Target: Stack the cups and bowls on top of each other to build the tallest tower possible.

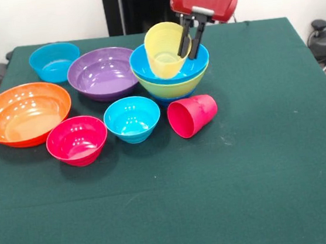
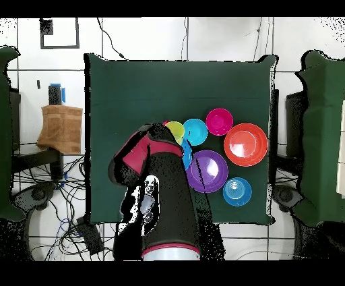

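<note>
- So my claw (image 1: 192, 43) is pinched shut on the tilted yellow cup's (image 1: 165, 50) right rim.
- Cup hangs over the tower (image 1: 172, 76), bright blue bowl over lime green.
- Red-pink cup (image 1: 192, 115) lies tipped on the desk (image 1: 260, 146), just in front.

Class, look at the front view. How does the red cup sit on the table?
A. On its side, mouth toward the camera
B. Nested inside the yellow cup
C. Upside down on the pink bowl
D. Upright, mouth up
A: the red cup lies on its side on the green table, its open mouth facing the camera, just right of a small blue bowl.
</note>
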Controlling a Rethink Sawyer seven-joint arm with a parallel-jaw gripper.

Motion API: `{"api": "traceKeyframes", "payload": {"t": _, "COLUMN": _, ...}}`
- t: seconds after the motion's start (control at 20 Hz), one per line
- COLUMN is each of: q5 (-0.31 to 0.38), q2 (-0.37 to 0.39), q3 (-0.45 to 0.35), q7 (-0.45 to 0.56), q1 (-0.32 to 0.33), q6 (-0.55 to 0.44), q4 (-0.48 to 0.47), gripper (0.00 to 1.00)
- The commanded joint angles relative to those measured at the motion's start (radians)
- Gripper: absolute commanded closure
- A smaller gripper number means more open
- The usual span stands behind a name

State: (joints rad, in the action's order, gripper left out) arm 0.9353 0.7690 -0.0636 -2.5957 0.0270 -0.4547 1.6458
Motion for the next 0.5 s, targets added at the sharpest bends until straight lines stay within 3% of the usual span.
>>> {"api": "traceKeyframes", "payload": {"t": 0.05, "q5": 0.026, "q2": -0.071, "q3": 0.003, "q7": -0.075, "q1": -0.015, "q6": 0.09, "q4": -0.074, "gripper": 1.0}}
{"api": "traceKeyframes", "payload": {"t": 0.5, "q5": -0.029, "q2": -0.035, "q3": -0.012, "q7": -0.013, "q1": 0.002, "q6": 0.065, "q4": -0.069, "gripper": 1.0}}
